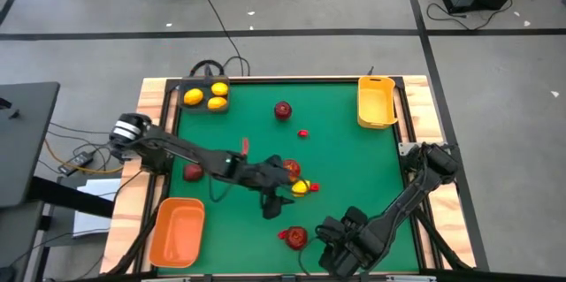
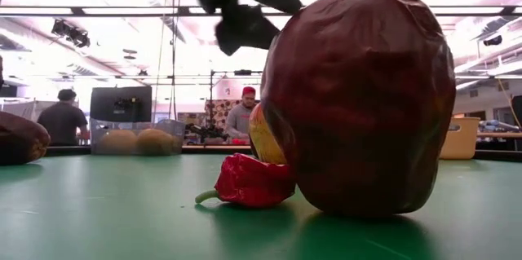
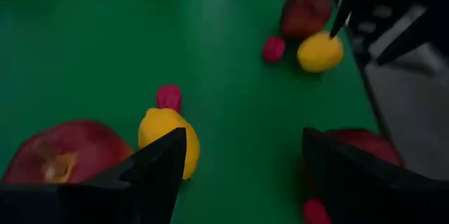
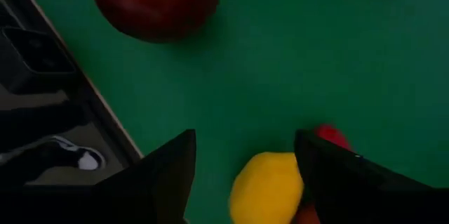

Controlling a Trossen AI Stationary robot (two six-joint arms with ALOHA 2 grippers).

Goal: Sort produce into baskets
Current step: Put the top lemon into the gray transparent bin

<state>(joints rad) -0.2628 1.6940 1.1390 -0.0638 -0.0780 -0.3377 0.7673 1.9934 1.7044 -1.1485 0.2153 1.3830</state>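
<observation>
My left gripper is open low over the middle of the green table. A yellow lemon lies on the table just beside one of its fingers, next to a red apple. My right gripper is open near the table's front edge. A second lemon lies on the table below and between its fingers, beside a small red piece. A dark red apple rests near the front edge with a red piece against it.
The dark grey tray holds three lemons at the far left. The yellow basket stands far right and the orange basket near left. More apples and a berry lie loose. People stand behind the table.
</observation>
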